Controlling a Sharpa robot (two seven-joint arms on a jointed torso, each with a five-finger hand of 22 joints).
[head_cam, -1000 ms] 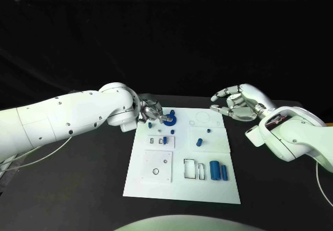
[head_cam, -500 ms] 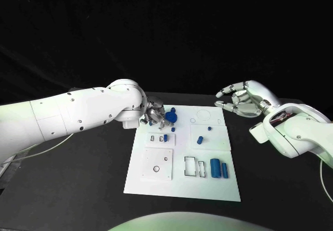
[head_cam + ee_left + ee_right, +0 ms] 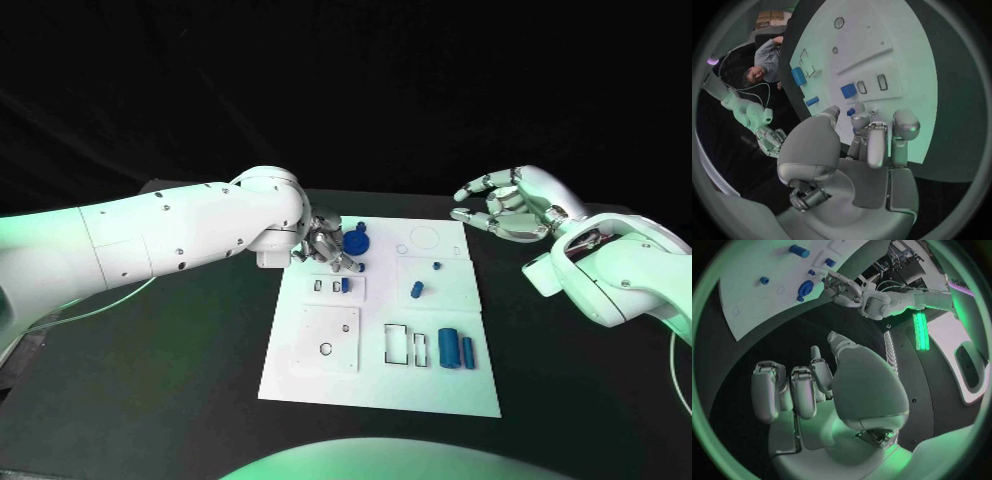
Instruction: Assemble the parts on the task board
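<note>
The task board (image 3: 433,385) is a flat white plate lying in the middle of the black tabletop (image 3: 173,390). It looks smooth and has thin dark outlines drawn or cut into it: small rectangles, a faint circle near the far edge, and a square plate with little holes. Small blue parts sit on it. A round blue ring part (image 3: 355,240) is at the far left corner. A tiny blue peg (image 3: 434,268) and a short blue oval piece (image 3: 415,291) are near the middle. Two blue cylinders (image 3: 449,347) lie side by side near the right edge, closer to the robot. A small blue block (image 3: 345,285) sits by the little rectangle slots.

The left hand (image 3: 323,245) is shiny silver and hangs over the far left corner of the board, just beside the ring part. Its fingers (image 3: 904,131) point down at the board, close together and bent. In the left wrist view a bit of blue shows between the fingertips, but it is too hidden to tell if the hand holds it or just touches it.

The right hand (image 3: 508,205) is up off the tabletop, past the board's far right corner and apart from it. Its fingers (image 3: 799,392) are curled but spread, with nothing in them.

The right wrist view shows the ring part and some small blue parts at the board's edge, with the left hand close by.
</note>
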